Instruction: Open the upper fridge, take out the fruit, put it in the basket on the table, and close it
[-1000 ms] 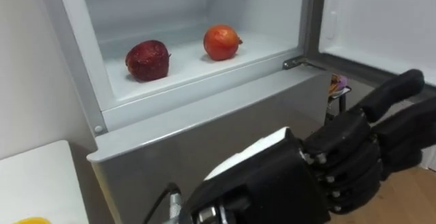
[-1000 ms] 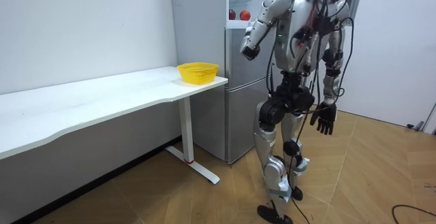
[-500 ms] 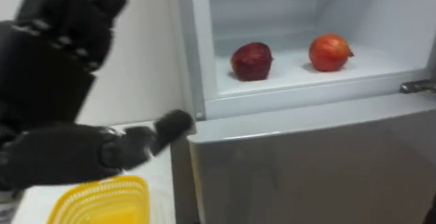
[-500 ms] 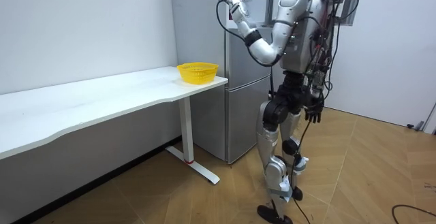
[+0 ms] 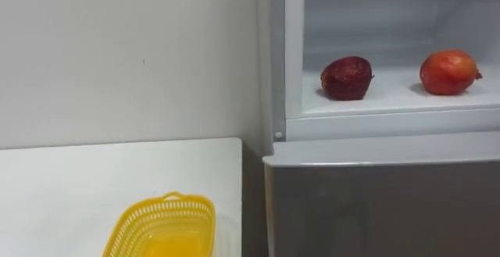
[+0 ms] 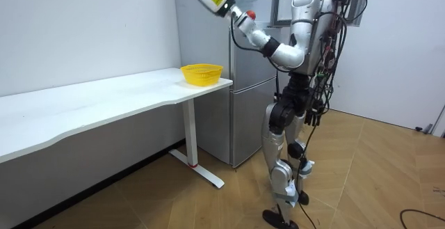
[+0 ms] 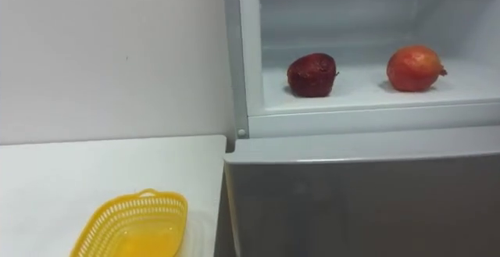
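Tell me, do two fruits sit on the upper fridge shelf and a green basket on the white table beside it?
Not quite: the basket is yellow, not green, as the left eye view shows. The dark red fruit and the orange-red fruit do sit on the upper fridge shelf, and the basket stands on the white table beside it.

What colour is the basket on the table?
The basket is yellow; the right eye view shows it best.

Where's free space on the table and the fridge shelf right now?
Table: bare from the wall to the basket. Shelf: open gap between the dark fruit and the orange-red fruit; tighter left of the dark fruit.
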